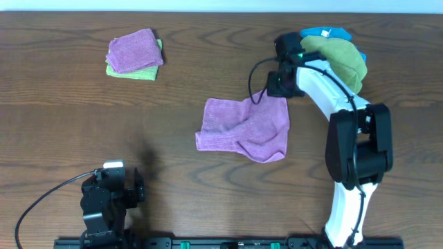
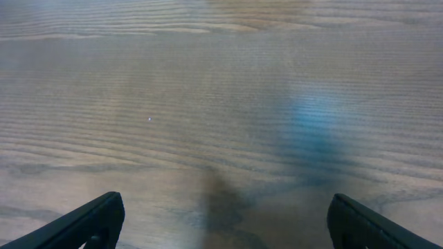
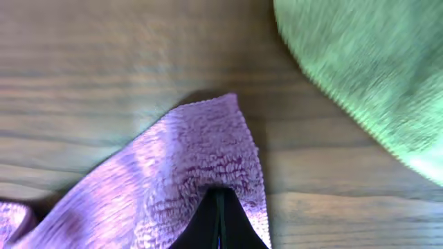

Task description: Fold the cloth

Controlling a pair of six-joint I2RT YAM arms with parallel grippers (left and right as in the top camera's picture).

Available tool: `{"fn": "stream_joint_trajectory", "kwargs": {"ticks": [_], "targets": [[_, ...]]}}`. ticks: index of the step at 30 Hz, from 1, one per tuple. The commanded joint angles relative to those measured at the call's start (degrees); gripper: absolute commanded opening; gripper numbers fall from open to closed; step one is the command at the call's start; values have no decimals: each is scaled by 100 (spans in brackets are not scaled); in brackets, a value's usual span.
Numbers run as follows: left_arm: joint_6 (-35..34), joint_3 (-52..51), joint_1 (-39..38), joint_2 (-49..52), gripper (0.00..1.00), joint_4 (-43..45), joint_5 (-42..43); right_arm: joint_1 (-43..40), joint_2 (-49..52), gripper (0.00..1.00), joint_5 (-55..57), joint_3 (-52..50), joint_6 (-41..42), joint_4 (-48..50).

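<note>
The cloth (image 1: 246, 128) is a mauve-purple towel lying rumpled and partly doubled over in the middle of the table. My right gripper (image 1: 278, 84) is at its far right corner. In the right wrist view the fingers (image 3: 219, 197) are pressed together, shut on the fuzzy purple cloth (image 3: 187, 159), whose corner rises to a point above the wood. My left gripper (image 1: 137, 185) rests near the front left edge, far from the cloth. Its fingers (image 2: 93, 223) stand wide open over bare wood with nothing between them.
A folded purple towel (image 1: 135, 50) lies on a light green one (image 1: 149, 71) at the back left. An olive-green towel (image 1: 339, 59) (image 3: 367, 69) and a bright blue cloth (image 1: 325, 32) sit at the back right, just beyond my right gripper.
</note>
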Motion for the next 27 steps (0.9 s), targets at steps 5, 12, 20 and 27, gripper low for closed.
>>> {"fn": "stream_joint_trajectory", "kwargs": {"ticks": [5, 12, 20, 27], "targets": [[35, -39, 13, -33, 95, -22, -22, 83, -7, 2, 184, 846, -109, -671], [35, -39, 13, -33, 95, -22, -20, 170, -9, 27, -173, 1263, -367, -1322], [35, -39, 13, -33, 95, -22, -20, 986, -474, 2, -188, 1456, -675, -1930], [35, -39, 13, -33, 95, -22, -20, 1849, -1604, 2, 428, 909, -748, -1541]]}}
